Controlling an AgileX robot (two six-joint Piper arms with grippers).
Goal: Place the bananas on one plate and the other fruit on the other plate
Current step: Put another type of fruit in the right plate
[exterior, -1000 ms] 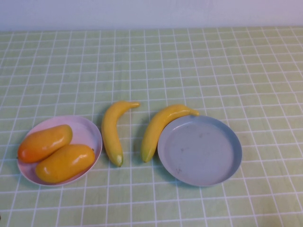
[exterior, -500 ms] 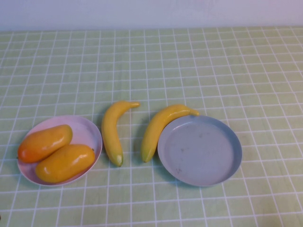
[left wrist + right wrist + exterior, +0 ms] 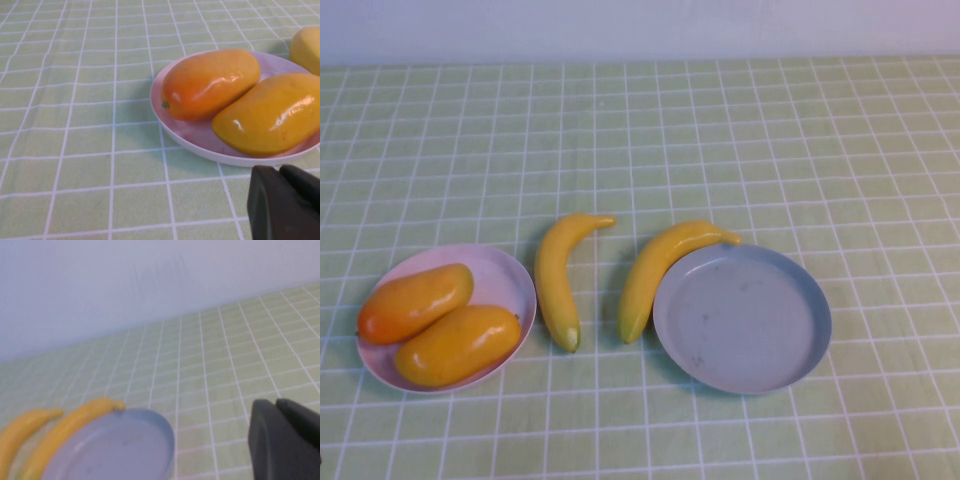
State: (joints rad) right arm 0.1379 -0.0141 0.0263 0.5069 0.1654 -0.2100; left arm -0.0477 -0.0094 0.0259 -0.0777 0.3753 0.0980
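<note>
Two orange-yellow fruits (image 3: 415, 300) (image 3: 458, 345) lie side by side in the pale pink plate (image 3: 510, 275) at the near left. Two bananas lie on the cloth between the plates: one (image 3: 555, 275) beside the pink plate, the other (image 3: 660, 265) resting against the rim of the empty grey-blue plate (image 3: 742, 318). Neither gripper shows in the high view. My left gripper (image 3: 280, 170) is shut and empty, low over the cloth just short of the pink plate (image 3: 190, 135) and its fruits (image 3: 210, 82) (image 3: 270, 115). My right gripper (image 3: 276, 402) is shut and empty, beside the grey-blue plate (image 3: 115, 450), apart from the bananas (image 3: 75, 425) (image 3: 20, 432).
A green checked cloth (image 3: 740, 130) covers the table up to a pale wall (image 3: 640, 25) at the back. The tip of a banana (image 3: 306, 47) shows behind the pink plate in the left wrist view.
</note>
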